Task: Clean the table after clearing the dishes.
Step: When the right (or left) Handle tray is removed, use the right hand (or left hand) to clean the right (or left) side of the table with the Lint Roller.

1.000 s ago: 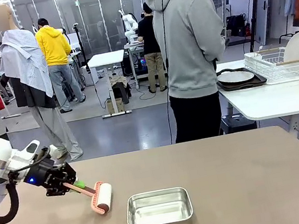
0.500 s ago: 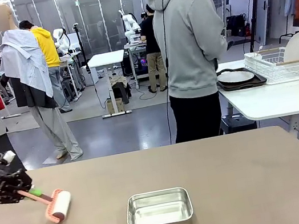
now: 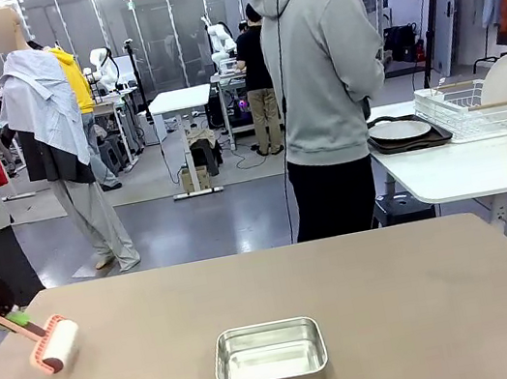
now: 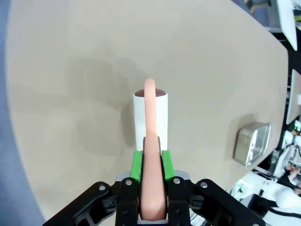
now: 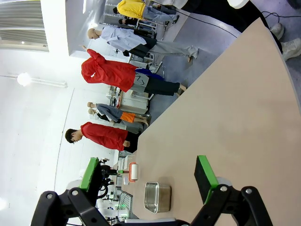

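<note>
Front view: left claw (image 3: 10, 321) grips lint roller (image 3: 53, 345) just above table (image 3: 431, 305); right claw (image 5: 148, 178) open

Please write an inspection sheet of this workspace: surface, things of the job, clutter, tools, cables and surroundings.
Surface: brown table, bare except as listed.
Job's things: pink-handled lint roller with white roll at the table's left edge; plate on dark tray on the white side table.
Clutter: steel pan, empty, near the middle front.
Tools: left tool shut on the roller handle; right tool open, holding nothing.
Cables: nothing seen on the table.
Surroundings: person in grey hoodie at the far side, back turned; wire dish rack.
</note>
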Tool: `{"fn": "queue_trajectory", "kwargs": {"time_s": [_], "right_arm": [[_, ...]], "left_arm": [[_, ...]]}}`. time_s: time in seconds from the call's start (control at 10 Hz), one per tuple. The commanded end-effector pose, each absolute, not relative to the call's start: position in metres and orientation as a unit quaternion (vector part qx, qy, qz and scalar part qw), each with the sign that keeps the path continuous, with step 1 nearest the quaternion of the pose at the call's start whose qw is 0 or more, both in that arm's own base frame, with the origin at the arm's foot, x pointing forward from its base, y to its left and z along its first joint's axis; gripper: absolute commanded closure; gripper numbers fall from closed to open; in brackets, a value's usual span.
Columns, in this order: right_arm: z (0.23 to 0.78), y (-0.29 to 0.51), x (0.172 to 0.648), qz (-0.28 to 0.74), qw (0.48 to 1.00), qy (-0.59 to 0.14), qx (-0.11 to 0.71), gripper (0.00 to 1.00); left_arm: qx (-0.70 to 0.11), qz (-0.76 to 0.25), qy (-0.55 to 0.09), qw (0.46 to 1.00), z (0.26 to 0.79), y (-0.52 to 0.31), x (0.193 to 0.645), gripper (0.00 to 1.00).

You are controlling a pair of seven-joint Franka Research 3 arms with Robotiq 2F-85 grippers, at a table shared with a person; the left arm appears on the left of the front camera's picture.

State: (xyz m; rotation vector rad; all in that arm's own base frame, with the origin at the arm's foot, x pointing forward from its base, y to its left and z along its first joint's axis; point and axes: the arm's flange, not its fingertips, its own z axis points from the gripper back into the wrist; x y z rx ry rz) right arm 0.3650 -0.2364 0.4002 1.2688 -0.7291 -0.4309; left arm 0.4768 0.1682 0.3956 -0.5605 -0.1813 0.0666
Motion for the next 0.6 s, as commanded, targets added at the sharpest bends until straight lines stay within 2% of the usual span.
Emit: {"fn": "queue_trajectory", "kwargs": {"time_s": [0.0,0.2,0.3,0.4,0.5], "right_arm": [[0.403,-0.236,0.362,-0.191,0.727,-0.325,0.574,0.00],[0.403,-0.236,0.362,-0.191,0.727,-0.325,0.574,0.00],[0.403,-0.236,0.362,-0.191,0.727,-0.325,0.574,0.00],[0.403,-0.236,0.362,-0.191,0.727,-0.325,0.574,0.00],[0.403,-0.236,0.362,-0.191,0.727,-0.325,0.574,0.00]], "left_arm": [[-0.228,0.036,-0.104,0.967,0.425,0.172,0.468,0.80],[-0.207,0.008,-0.132,0.969,0.475,0.165,0.451,0.80],[-0.222,-0.006,-0.151,0.963,0.501,0.159,0.438,0.80],[-0.221,0.016,-0.121,0.967,0.455,0.174,0.465,0.80],[-0.221,0.016,-0.121,0.967,0.455,0.174,0.465,0.80]]}}
